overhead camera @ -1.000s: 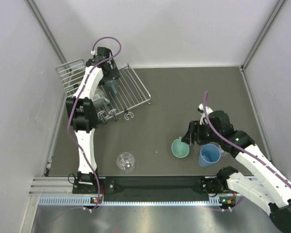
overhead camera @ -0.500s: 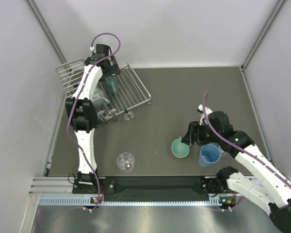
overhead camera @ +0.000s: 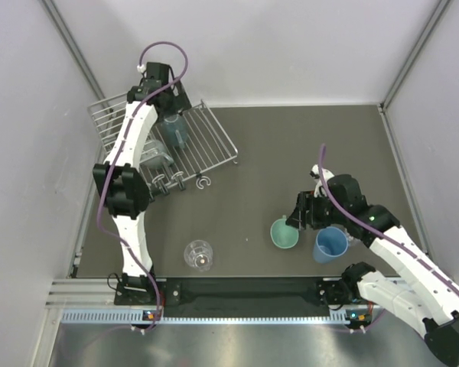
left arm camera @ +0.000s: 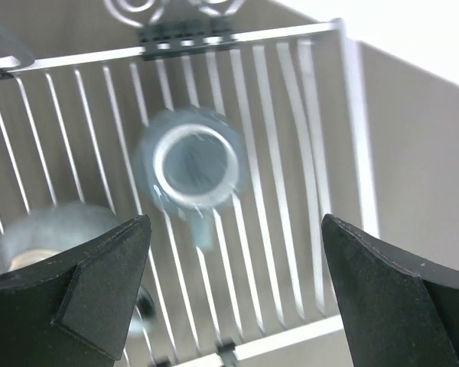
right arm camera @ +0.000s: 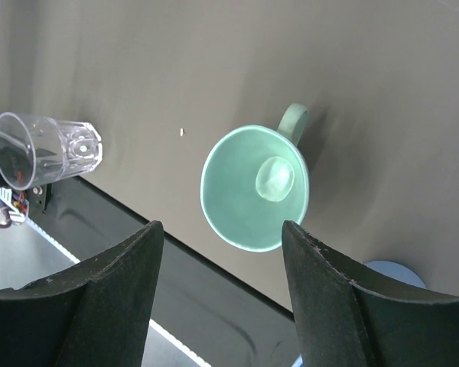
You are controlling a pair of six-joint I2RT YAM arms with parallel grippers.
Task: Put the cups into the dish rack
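Left wrist view shows the grey-teal mug (left arm camera: pixel 193 164) on the dish rack (left arm camera: pixel 275 34); left and right jaws both spread apart

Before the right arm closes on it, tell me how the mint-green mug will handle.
The mint-green mug looks glazed and rigid, so probably slick under the fingers and breakable if dropped. Upright and squat, it should slide rather than tip when pushed. Its side handle may make it swing when lifted.

Left gripper (left arm camera: pixel 233 223) has risen, fingers apart, off the grey-teal mug (overhead camera: pixel 174 130), leaving it exposed on the dish rack (overhead camera: pixel 216 141).
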